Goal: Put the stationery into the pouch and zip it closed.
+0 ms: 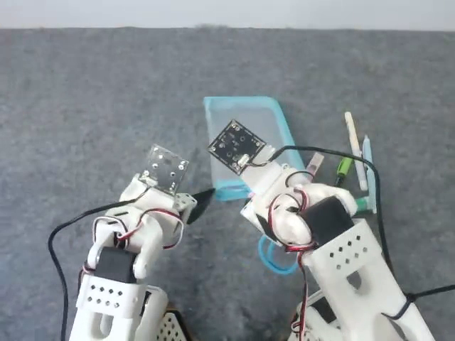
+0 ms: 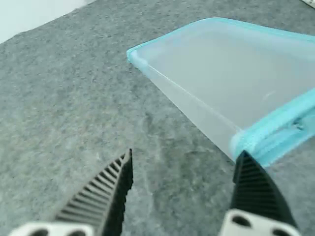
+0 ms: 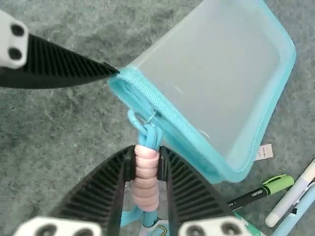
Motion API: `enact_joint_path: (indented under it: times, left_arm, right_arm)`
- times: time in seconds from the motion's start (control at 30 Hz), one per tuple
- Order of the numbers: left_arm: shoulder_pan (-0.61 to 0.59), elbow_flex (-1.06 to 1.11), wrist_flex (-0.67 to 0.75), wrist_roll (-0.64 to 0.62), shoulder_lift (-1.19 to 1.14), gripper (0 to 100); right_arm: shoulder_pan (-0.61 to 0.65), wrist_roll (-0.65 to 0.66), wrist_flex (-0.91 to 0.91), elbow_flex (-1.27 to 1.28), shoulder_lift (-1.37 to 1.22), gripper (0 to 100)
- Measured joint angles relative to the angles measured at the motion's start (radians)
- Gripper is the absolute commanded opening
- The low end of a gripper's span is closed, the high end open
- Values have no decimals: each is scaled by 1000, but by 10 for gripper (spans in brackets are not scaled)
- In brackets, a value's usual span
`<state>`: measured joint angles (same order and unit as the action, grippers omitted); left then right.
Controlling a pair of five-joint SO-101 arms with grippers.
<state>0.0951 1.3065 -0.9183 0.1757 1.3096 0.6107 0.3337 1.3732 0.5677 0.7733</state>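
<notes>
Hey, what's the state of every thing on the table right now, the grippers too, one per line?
pouch: zip edge lifted off the mat, empty.
pink zip pull: clamped in the right gripper.
right gripper: shut on the pink zip pull.
left gripper: open, one finger at the pouch's corner.
green marker: capped, lying outside the pouch.
white pen: lying outside the pouch.

pouch (image 3: 221, 73) – frosted translucent plastic, smooth, with a soft matt sheen. zip tape (image 3: 147, 98) along its edge is woven blue cloth with a fine ribbed weave. pull (image 3: 146, 177) looks like soft pink rubbery plastic in stacked ridges. mat (image 1: 106, 92) – grey felt, rough, fibrous, fully matt. fingers (image 2: 110, 191) of the left gripper (image 2: 186, 155) are black matt plastic, ribbed on the inner face. arm shells (image 1: 370, 284) are white plastic, smooth, slightly glossy. pens (image 3: 290, 196) are smooth glossy plastic.
</notes>
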Motion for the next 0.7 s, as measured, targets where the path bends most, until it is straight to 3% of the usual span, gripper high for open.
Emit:
enact_joint_path:
  times: [0.53,0.7]
  left_arm:
    - [26,-6,-6,-40,0,315]
    - [26,-101,-161,-40,48,315]
  right_arm:
    - [72,-43,40,-37,-2,6]
    - [17,-44,40,-40,-2,6]
